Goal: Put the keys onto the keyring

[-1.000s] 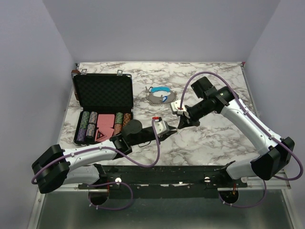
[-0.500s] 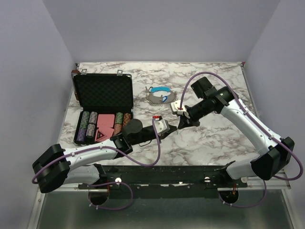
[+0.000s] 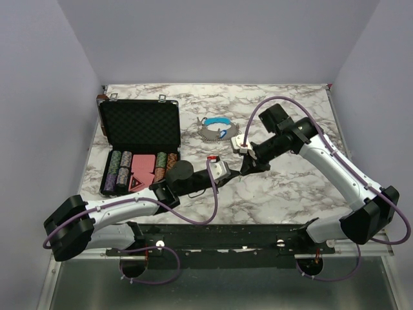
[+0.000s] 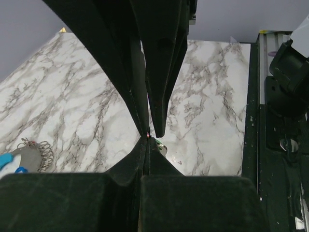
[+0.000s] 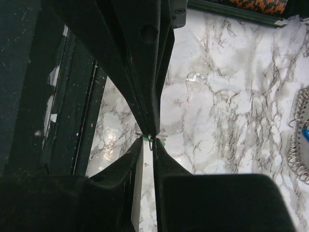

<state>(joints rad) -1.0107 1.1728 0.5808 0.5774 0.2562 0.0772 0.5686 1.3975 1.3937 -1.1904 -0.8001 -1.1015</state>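
My two grippers meet tip to tip over the middle of the marble table. My left gripper (image 3: 235, 175) (image 4: 146, 141) is shut, with a sliver of red pinched at its tips. My right gripper (image 3: 242, 172) (image 5: 153, 142) is slightly open around a tiny green-headed key (image 5: 147, 139) with a thin wire loop beside it. That key's metal part shows by the left tips (image 4: 161, 148). The keyring (image 3: 216, 128), a grey loop with a blue segment, lies on the table beyond the grippers. It also shows at the edges of the left wrist view (image 4: 30, 153) and the right wrist view (image 5: 298, 145).
An open black foam-lined case (image 3: 141, 126) stands at the left, with rows of poker chips (image 3: 120, 169) and a red card deck (image 3: 141, 171) in its lower half. The black base rail (image 3: 219, 234) runs along the near edge.
Both grippers stay joined tip to tip. Their tips have shifted very slightly toward the far side of the table.
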